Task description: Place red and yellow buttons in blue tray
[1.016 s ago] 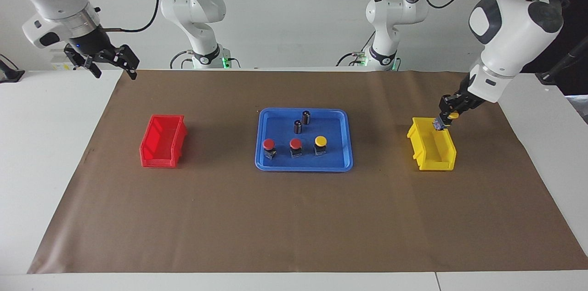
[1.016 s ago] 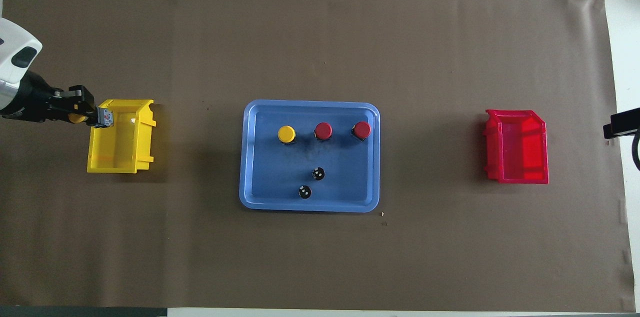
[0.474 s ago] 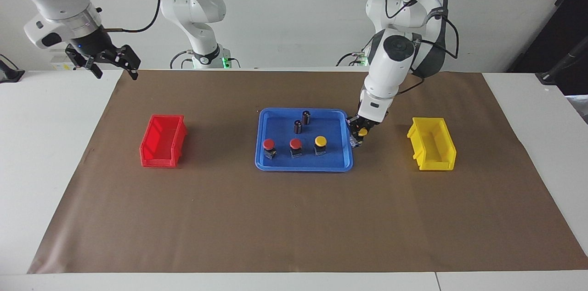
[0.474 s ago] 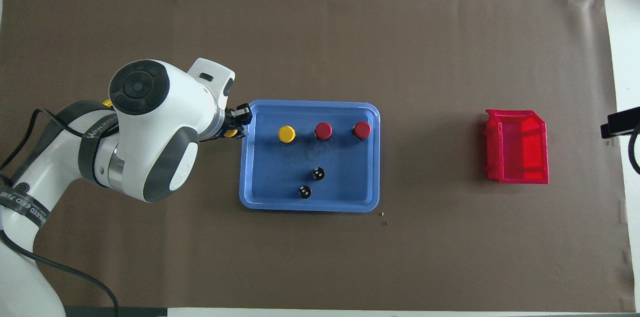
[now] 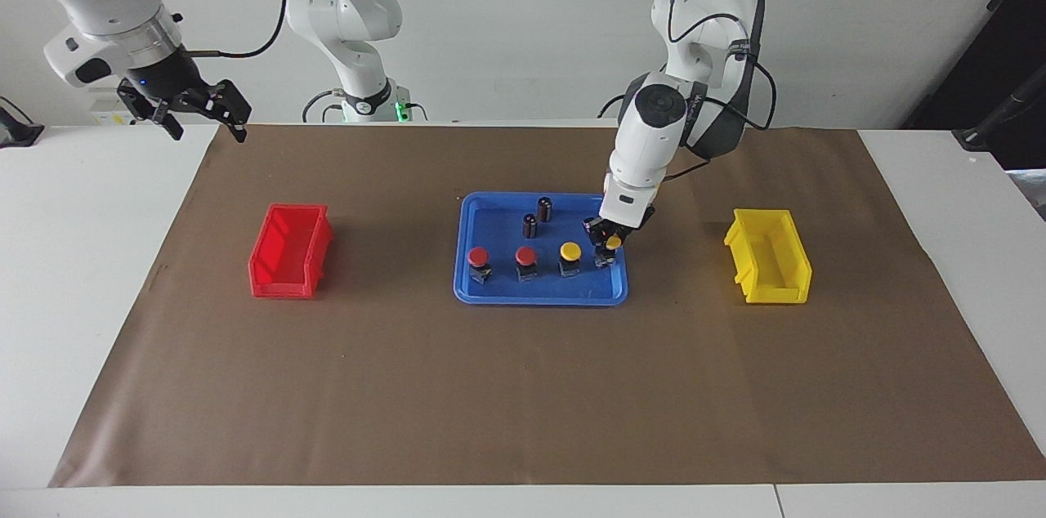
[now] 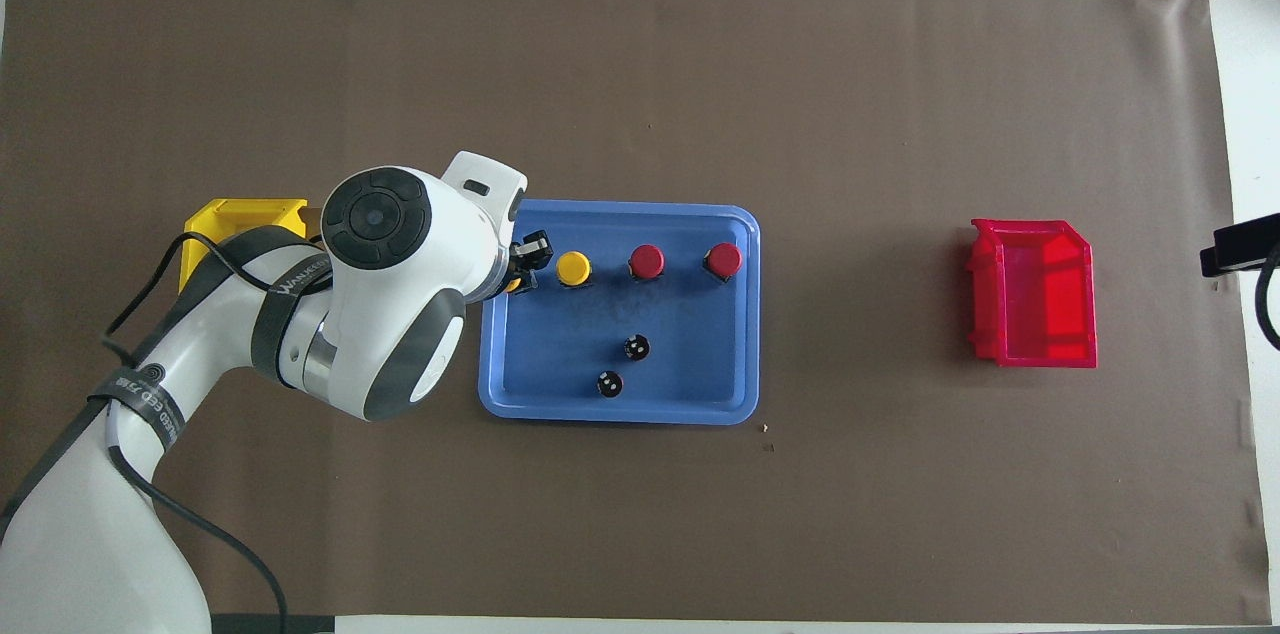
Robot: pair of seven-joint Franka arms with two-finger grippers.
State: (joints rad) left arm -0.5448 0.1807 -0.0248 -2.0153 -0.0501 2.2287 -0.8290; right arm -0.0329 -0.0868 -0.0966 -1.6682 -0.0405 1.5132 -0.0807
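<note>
Facing view: held yellow button [image 5: 612,243] upright over blue tray [image 5: 470,289]

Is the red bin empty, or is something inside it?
Empty. The red bin shows only its bare red floor in the overhead view, and the facing view shows nothing inside either.

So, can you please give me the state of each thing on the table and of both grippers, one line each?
left gripper: shut on a yellow button, over the blue tray
held yellow button: gripped, not yet released
blue tray: holds three standing buttons and two dark cylinders
yellow button: upright in tray
two red buttons: upright in tray
yellow bin: looks empty
red bin: looks empty
right gripper: open, waiting past the mat's corner
</note>
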